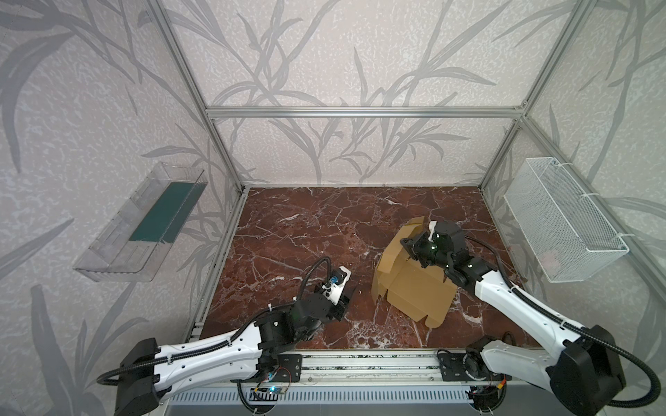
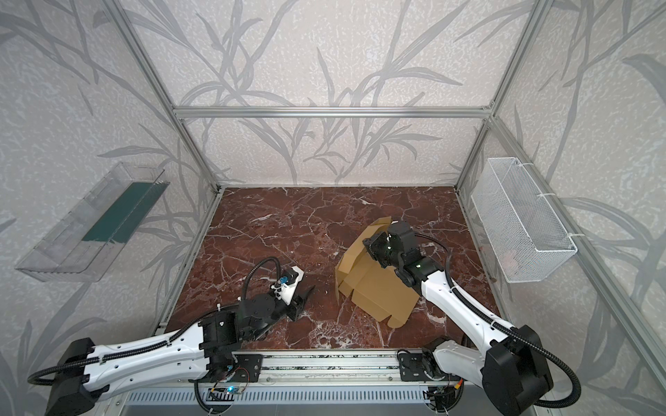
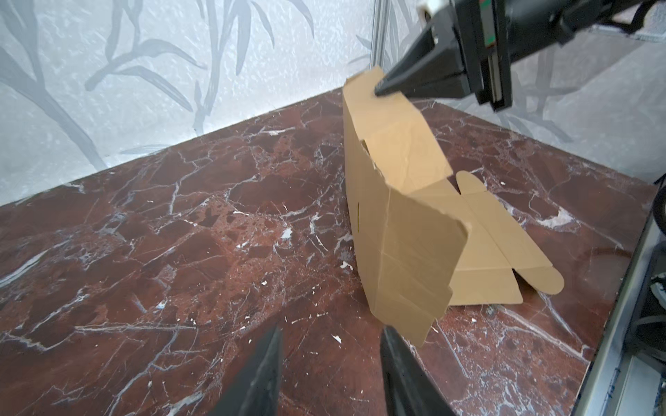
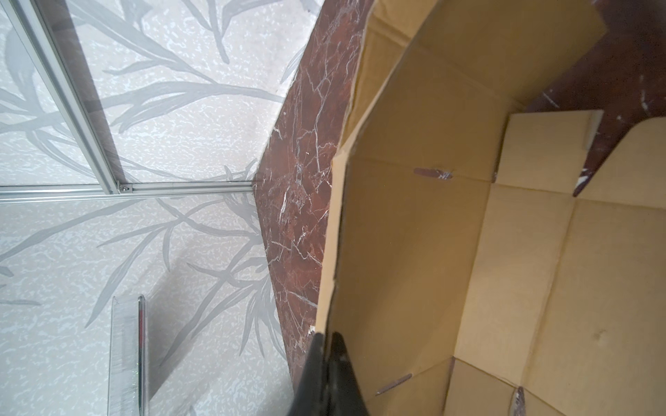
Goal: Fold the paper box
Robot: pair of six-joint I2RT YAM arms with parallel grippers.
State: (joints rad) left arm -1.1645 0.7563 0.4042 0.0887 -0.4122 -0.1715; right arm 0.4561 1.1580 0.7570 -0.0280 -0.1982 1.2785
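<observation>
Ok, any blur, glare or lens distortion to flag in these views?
Both top views: wide lens splays the frame posts outward; light even, no glare on the paper box. Left wrist view: the box's near flap slightly soft, left gripper fingers dark and blurred. Right wrist view: right gripper out of focus at the cardboard edge; the creases are readable.

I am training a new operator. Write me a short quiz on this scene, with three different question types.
1. True or false: the right gripper is shut on an edge of the paper box.
2. Which gripper is open and empty? A. left gripper B. right gripper
3. Missing word: in both top views the white mesh basket hangs on the ___ side.
Key: 1 true; 2 A; 3 right.
</observation>
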